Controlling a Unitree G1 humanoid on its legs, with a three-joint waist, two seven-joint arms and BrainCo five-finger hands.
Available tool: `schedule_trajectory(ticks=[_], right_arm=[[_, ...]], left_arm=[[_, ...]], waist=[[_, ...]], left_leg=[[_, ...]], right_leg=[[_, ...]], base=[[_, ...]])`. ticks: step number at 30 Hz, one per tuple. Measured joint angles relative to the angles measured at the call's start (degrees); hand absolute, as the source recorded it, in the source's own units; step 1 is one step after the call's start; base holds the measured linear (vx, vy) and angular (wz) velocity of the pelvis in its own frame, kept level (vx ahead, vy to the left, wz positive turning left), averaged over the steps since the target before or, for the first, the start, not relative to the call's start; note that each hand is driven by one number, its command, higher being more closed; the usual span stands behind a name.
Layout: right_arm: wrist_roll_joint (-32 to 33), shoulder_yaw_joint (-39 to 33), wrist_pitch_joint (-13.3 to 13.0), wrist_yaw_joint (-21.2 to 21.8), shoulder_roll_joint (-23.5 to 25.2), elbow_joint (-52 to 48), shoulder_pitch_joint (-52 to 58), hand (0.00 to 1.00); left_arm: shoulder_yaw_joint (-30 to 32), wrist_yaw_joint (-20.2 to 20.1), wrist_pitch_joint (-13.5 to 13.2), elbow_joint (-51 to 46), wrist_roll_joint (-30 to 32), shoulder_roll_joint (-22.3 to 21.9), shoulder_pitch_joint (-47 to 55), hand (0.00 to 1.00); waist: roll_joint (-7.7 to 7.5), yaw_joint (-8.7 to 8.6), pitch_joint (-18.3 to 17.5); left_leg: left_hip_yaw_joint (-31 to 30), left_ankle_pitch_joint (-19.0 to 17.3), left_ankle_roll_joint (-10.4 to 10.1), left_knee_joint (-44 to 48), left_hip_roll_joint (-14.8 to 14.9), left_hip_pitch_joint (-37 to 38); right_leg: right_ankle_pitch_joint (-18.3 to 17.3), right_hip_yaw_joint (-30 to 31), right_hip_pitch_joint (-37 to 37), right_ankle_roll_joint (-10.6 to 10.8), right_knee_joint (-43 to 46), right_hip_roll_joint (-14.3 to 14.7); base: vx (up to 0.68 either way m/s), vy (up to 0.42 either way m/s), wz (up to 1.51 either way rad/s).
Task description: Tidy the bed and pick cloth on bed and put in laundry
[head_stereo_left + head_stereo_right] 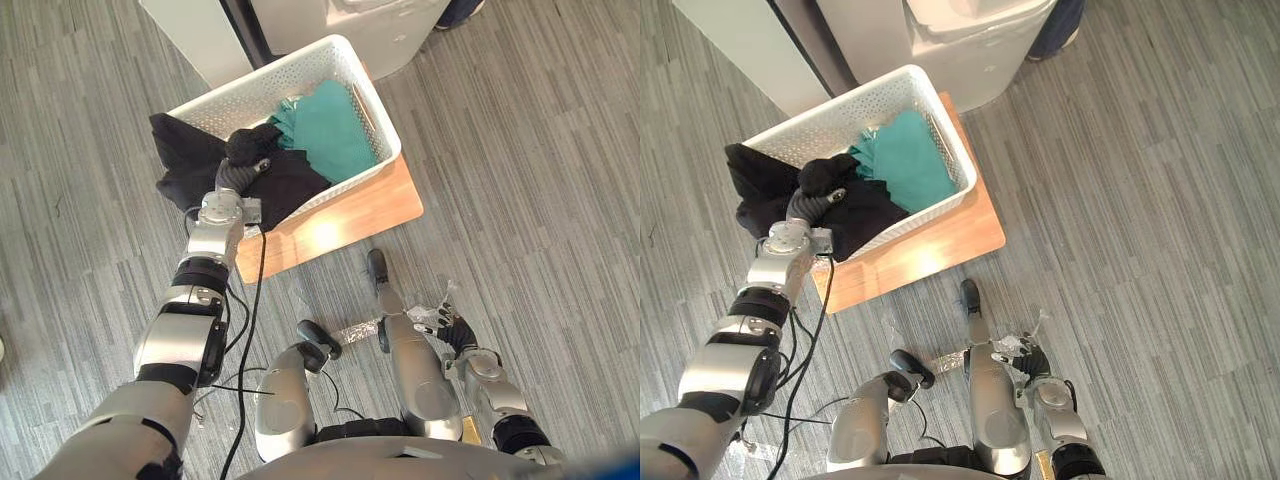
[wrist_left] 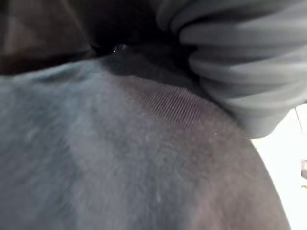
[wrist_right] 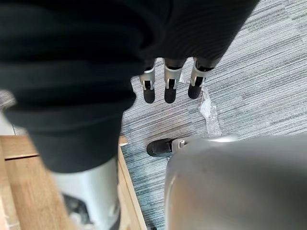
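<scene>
A laundry corner of a home-like room, seen from above. A white plastic basket point(image 1: 215, 108) with perforated walls sat on a low wooden cabinet point(image 1: 340, 220) and served as the laundry bin. A teal cloth point(image 1: 335, 130) lay inside the basket, and a black cloth point(image 1: 185, 150) hung over its near rim. Just behind the basket stood a white appliance point(image 1: 390, 30) and a white panel point(image 1: 190, 30). Grey striped carpet point(image 1: 520, 150) covered the floor all around the basket.

The left arm extends forward, with the left robot hand point(image 1: 236, 176) showing its ribbed cover uppermost. The right arm hangs low; the right robot hand point(image 1: 448, 326) holds its fingers point(image 3: 166, 85) straight.
</scene>
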Motion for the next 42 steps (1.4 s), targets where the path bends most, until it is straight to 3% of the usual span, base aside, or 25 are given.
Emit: schedule_trajectory(ticks=[7,12,15,21,24,30,32,34,37,40,42], right_arm=[[0.0,0.0,0.1,0.4,0.0,0.2,0.1,0.00],[-0.1,-0.5,0.3,1.2,0.0,1.3,0.6,0.00],[-0.2,-2.4,0.4,1.8,0.0,3.4,0.9,0.00],[-2.4,-6.5,1.2,2.4,0.3,8.7,3.9,0.00],[-2.4,-9.3,1.4,3.2,0.5,11.9,5.2,0.00],[-2.4,-14.6,2.3,3.3,0.6,17.1,6.6,0.00],[-2.3,-16.0,2.3,3.3,0.6,18.1,6.5,0.00],[-2.3,-17.0,2.3,3.4,0.6,19.1,6.2,0.00],[-2.3,-18.1,2.3,3.8,0.7,19.9,6.2,0.00],[-2.3,-19.3,2.2,4.8,1.1,21.0,6.3,0.00],[-2.3,-20.0,2.1,5.4,1.5,21.5,6.3,0.00]], left_arm=[[-0.1,0.1,-0.8,-3.6,-0.1,0.1,1.5,0.00],[-0.2,-0.3,-1.6,-9.1,-1.0,2.5,3.9,0.00],[-0.1,-2.0,-2.4,-13.7,-5.1,5.3,6.1,0.00],[4.7,-6.7,-2.9,-21.4,-10.0,6.5,15.8,0.00],[9.2,-6.6,-3.2,-25.0,-11.4,6.5,22.4,0.00],[15.9,-3.5,-9.0,-31.8,-12.0,6.2,34.9,0.00],[16.8,-3.5,-9.5,-32.2,-14.9,4.8,38.1,0.00],[17.2,-3.7,-7.9,-32.1,-19.2,2.1,42.7,0.00],[14.3,-4.3,-3.5,-30.1,-23.4,-3.1,48.7,0.00],[8.4,-6.2,1.6,-20.8,-25.4,-8.5,53.1,0.00],[5.1,-6.6,3.5,-14.4,-25.1,-11.3,55.1,0.00]], waist=[[0.00,0.17,0.0],[0.02,0.35,-0.2],[0.24,1.05,-0.7],[1.31,1.83,-7.8],[2.40,1.98,-11.5],[3.60,3.87,-17.4],[3.73,4.93,-17.9],[3.66,5.41,-18.5],[3.25,5.84,-19.0],[3.16,6.11,-19.9],[2.97,6.13,-20.1]], left_leg=[[-0.2,0.0,0.0,-0.2,0.1,2.7],[-1.1,0.3,-0.1,-1.2,0.0,4.9],[-1.9,1.0,-0.5,-2.2,0.0,6.4],[-3.8,3.3,-1.5,-7.8,-1.3,11.2],[-5.1,4.7,-1.9,-11.7,-2.5,14.4],[-7.9,6.3,-2.2,-16.6,-4.3,17.2],[-8.0,6.4,-2.3,-17.4,-4.8,17.8],[-8.1,6.6,-2.3,-18.1,-5.4,18.2],[-8.1,6.4,-1.9,-18.1,-5.7,18.6],[-8.1,6.4,-1.5,-18.9,-6.2,19.5],[-8.1,6.3,-1.5,-19.1,-6.6,20.1]], right_leg=[[-0.1,-0.2,2.7,-0.2,0.0,0.0],[-0.6,-1.6,5.4,-0.6,-0.3,-0.1],[-0.7,-2.8,7.6,-0.8,-1.2,0.0],[-2.5,-5.0,12.0,-1.4,-1.5,0.1],[-3.2,-6.4,14.8,-1.5,-1.6,0.0],[-5.1,-8.0,17.4,-0.5,-2.0,-0.7],[-5.1,-8.1,17.8,-0.5,-2.0,-0.9],[-5.2,-7.9,18.0,-0.3,-2.0,-0.9],[-5.4,-7.8,18.3,-0.1,-2.0,-1.2],[-5.8,-7.7,18.8,0.5,-2.0,-1.3],[-6.0,-7.5,19.0,0.7,-2.0,-1.3]], base=[[0.00,-0.001,0.01],[0.01,-0.011,0.12],[0.04,-0.028,0.15],[0.09,-0.008,0.18],[0.05,0.023,0.20],[-0.01,0.024,0.23],[-0.03,0.025,0.09],[-0.03,0.029,0.00],[0.00,0.014,0.00],[0.02,0.035,-0.02],[0.04,0.039,-0.06]])
